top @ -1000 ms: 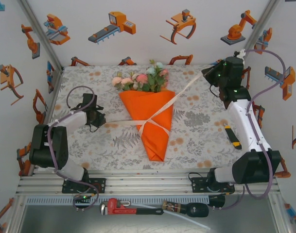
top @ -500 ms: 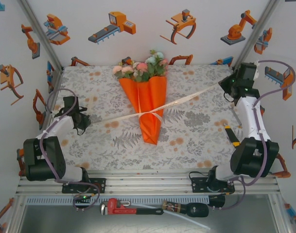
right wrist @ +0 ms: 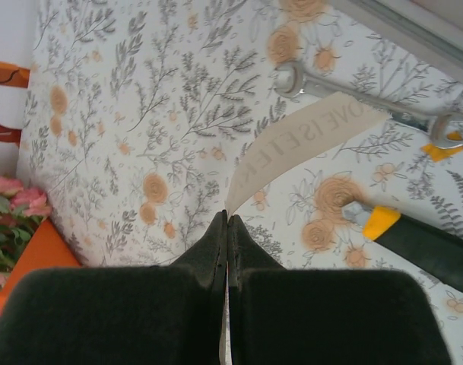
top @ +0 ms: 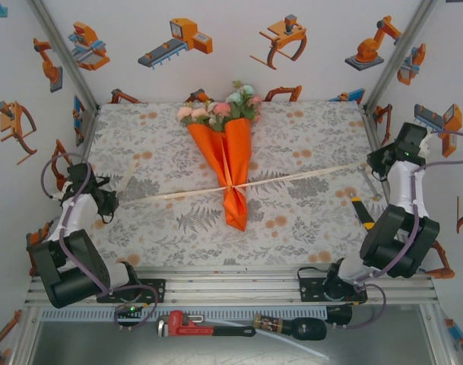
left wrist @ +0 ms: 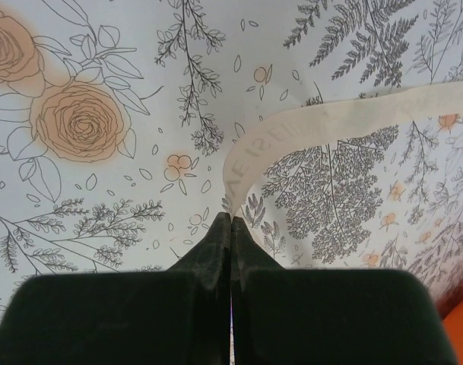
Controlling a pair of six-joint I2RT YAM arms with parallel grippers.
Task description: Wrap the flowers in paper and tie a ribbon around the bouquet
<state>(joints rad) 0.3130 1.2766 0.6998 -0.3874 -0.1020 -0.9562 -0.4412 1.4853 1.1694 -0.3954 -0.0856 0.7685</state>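
The bouquet lies mid-table: an orange paper cone with the pink, peach and pale blue flowers at its far end. The cream ribbon runs taut across the table and cinches the cone at a knot. My left gripper at the table's left edge is shut on one ribbon end, fingertips pressed together. My right gripper at the right edge is shut on the other end. Flowers and paper also sit at the right wrist view's left edge.
A yellow-and-black handled tool lies near the right arm, also seen as the tool beside a steel spanner. A red pipe wrench and a dark tool lie in front of the arm bases.
Both arms have swung outward to the table's sides, pulling the ribbon straight and tight. The orange cone has been squeezed narrower at the knot and shifted slightly.
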